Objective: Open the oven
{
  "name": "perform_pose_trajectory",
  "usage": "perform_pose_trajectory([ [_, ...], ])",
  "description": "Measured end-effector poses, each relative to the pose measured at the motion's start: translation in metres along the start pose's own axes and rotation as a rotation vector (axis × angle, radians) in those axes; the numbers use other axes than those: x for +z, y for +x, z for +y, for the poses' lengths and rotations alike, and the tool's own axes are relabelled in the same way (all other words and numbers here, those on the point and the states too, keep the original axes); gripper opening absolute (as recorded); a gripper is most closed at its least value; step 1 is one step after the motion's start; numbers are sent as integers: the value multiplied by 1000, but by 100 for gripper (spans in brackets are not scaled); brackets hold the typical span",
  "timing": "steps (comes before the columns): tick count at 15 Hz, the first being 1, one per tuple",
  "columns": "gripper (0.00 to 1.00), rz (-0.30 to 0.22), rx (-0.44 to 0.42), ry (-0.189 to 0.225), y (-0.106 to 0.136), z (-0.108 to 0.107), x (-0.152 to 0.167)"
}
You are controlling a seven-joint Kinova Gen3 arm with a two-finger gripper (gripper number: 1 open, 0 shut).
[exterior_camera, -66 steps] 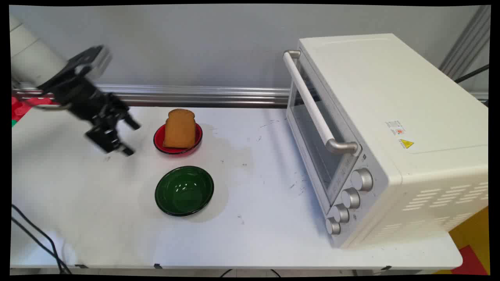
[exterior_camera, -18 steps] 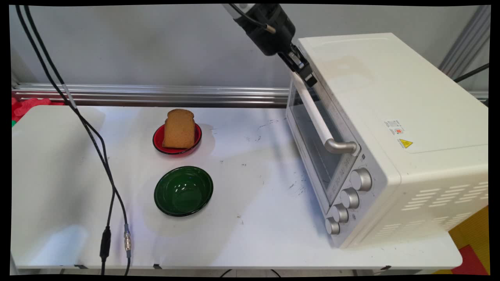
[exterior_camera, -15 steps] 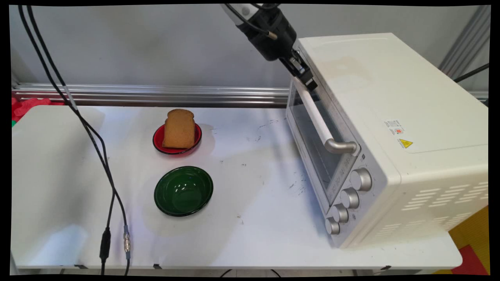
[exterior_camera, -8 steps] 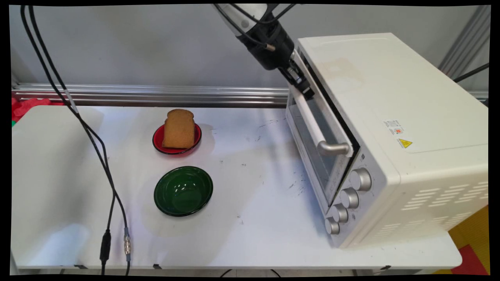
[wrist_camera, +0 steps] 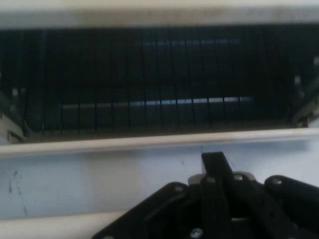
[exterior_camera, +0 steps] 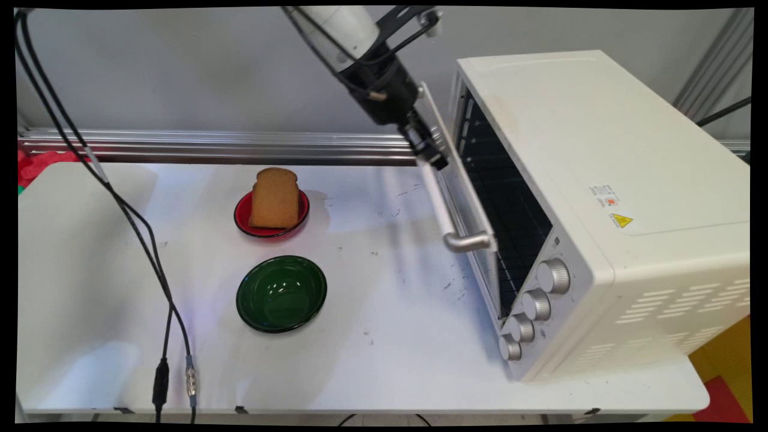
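Main view: black two-finger gripper point(exterior_camera: 433, 157) at far end of white bar handle point(exterior_camera: 440, 203) on cream toaster oven point(exterior_camera: 600, 198), glass door point(exterior_camera: 465, 192) partly open.
Detail: fingers closed on handle w/ dark wire rack point(wrist_camera: 149, 84) visible in hand view. Brown bread slice point(exterior_camera: 275, 197) stands in red bowl point(exterior_camera: 242, 219); empty green bowl point(exterior_camera: 281, 293) nearer camera, both on white table point(exterior_camera: 384, 336), well apart from oven.

The oven door point(exterior_camera: 465, 198) has swung from shut to partly open, baring the dark rack point(exterior_camera: 507, 210) inside. The tool point(exterior_camera: 433, 157), once left above the table, now sits at the door handle's point(exterior_camera: 441, 207) far end.
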Motion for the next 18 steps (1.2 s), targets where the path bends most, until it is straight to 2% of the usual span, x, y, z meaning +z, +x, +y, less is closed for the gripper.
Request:
perform_pose_trajectory([
  [7,0,-68,35,-9,-44,2,-3],
  [18,0,-119,79,19,-110,-3,24],
])
